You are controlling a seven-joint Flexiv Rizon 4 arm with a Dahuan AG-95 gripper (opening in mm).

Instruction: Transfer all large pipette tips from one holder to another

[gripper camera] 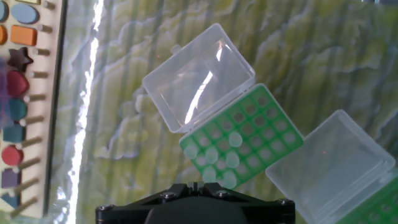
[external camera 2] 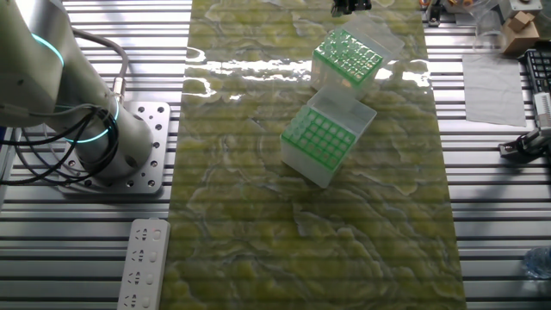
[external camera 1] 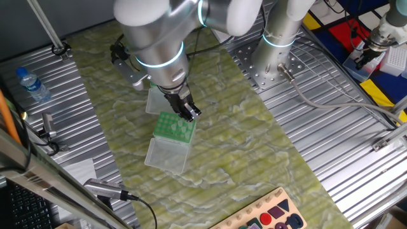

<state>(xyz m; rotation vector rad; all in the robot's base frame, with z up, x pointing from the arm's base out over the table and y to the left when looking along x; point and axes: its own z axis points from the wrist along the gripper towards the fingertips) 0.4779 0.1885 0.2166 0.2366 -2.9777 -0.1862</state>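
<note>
While claw (external camera 1: 189,113) state unclear, two green-topped boxes (gripper camera: 244,138), seven pipette tips (gripper camera: 219,156).

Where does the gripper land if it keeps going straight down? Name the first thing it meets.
Probably the green-topped holder with large pipette tips seated in it, directly under the gripper; depth is unclear.

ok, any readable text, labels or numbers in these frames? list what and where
None legible.
Water bottle: has a label, too small to read.
White remote-like keypad: button marks too blurred to read.
Tip boxes: no print visible on the green grids or clear lids.
Shape puzzle board: coloured shapes only, no lettering visible.
</note>
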